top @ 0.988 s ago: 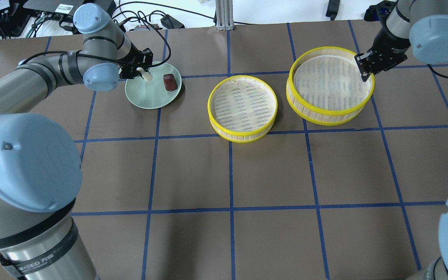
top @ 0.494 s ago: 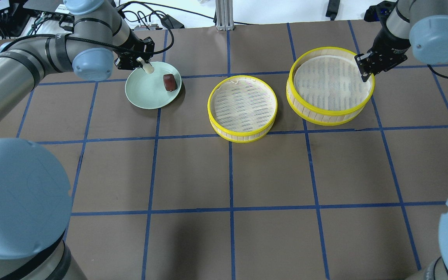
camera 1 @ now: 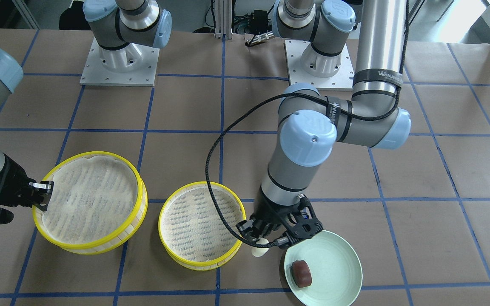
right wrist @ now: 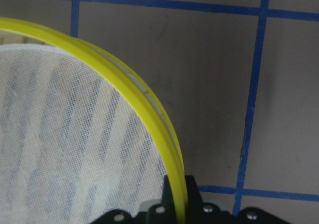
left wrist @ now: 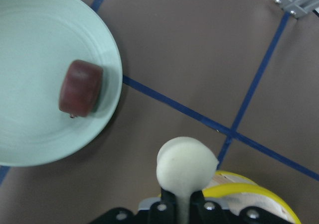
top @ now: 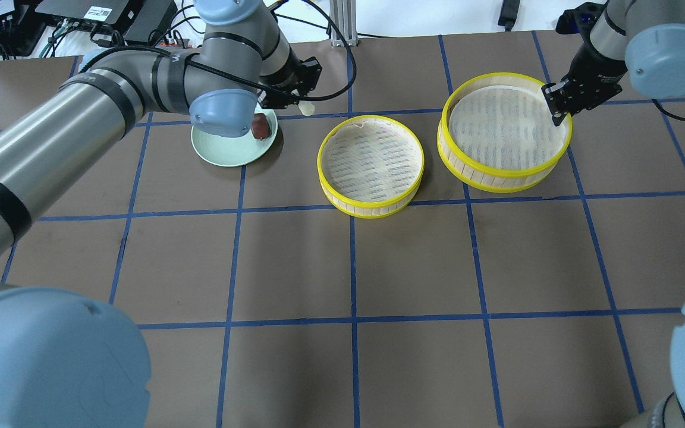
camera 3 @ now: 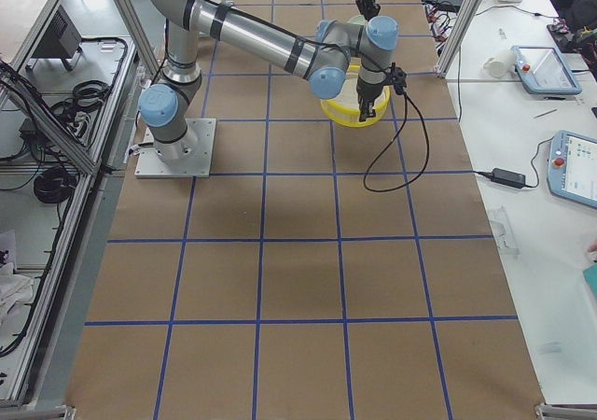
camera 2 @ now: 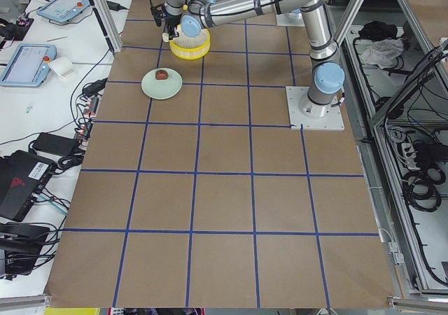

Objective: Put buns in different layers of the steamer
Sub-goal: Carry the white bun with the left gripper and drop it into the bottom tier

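My left gripper (top: 302, 102) is shut on the cream-white bun (top: 306, 109) and holds it above the table, between the green plate and the middle steamer tray (top: 372, 206). In the left wrist view the bun (left wrist: 187, 163) sticks out past the fingers, with the tray's yellow rim (left wrist: 259, 196) just below. The reddish-brown bun (top: 261, 126) lies on the plate; it also shows in the front view (camera 1: 301, 272). My right gripper (top: 558, 115) is shut on the yellow rim (right wrist: 149, 109) of the larger right steamer tray (top: 500, 178). Both trays are empty.
The pale green plate (top: 223, 151) sits left of the middle tray; its rim (camera 1: 347, 255) is close to my left gripper (camera 1: 266, 243). Cables and boxes lie beyond the table's far edge. Blue tape lines cross the brown table.
My left arm has lifted the cream-white bun off the plate and carried it right, to just short of the middle tray. The right gripper has stayed on the right tray's rim.
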Available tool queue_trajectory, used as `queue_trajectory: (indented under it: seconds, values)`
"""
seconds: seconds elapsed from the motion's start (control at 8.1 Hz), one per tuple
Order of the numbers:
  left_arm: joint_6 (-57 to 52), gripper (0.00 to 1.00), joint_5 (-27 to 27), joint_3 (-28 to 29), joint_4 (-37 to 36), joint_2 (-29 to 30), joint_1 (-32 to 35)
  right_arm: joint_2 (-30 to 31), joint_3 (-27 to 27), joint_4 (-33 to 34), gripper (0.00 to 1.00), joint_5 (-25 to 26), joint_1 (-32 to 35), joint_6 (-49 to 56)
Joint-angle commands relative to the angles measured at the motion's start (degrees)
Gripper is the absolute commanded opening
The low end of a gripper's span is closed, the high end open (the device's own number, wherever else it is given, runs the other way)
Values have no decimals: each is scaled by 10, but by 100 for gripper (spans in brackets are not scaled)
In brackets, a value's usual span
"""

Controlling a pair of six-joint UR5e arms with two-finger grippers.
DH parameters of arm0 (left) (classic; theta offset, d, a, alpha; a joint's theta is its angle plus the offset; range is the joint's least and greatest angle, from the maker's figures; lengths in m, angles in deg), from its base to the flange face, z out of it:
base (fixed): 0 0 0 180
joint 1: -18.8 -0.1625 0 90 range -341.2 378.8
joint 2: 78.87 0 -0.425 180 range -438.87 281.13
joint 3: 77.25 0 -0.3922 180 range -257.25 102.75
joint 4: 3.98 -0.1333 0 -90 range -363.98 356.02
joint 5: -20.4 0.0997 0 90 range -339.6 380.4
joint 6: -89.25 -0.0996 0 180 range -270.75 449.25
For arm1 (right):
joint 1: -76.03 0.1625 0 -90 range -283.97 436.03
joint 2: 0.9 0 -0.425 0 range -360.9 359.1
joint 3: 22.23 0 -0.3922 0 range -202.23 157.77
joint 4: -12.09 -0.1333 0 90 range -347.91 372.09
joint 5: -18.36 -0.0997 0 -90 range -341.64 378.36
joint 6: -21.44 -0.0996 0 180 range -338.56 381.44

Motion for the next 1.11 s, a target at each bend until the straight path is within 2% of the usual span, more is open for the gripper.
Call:
queue_trajectory:
  seconds: [0.0,0.37,0.49,0.62,0.74,0.86,0.99]
  values:
    - [31,0,-1,-37,-35,7,68,0,0,0,0,0,0,1]
    - [64,0,-14,-44,-52,41,99,-1,-1,0,0,0,0,1]
    - [84,12,-14,-45,-51,44,101,-1,-1,0,0,0,0,1]
    - [79,59,-13,-45,-51,44,101,-1,-1,0,0,0,0,1]
    - [85,90,-12,-44,-52,41,103,-1,-1,0,0,0,0,1]
    - [86,100,-12,-44,-52,38,103,-1,-1,0,0,0,0,1]
    - [85,100,-13,-44,-53,36,103,-1,-1,0,0,0,0,1]
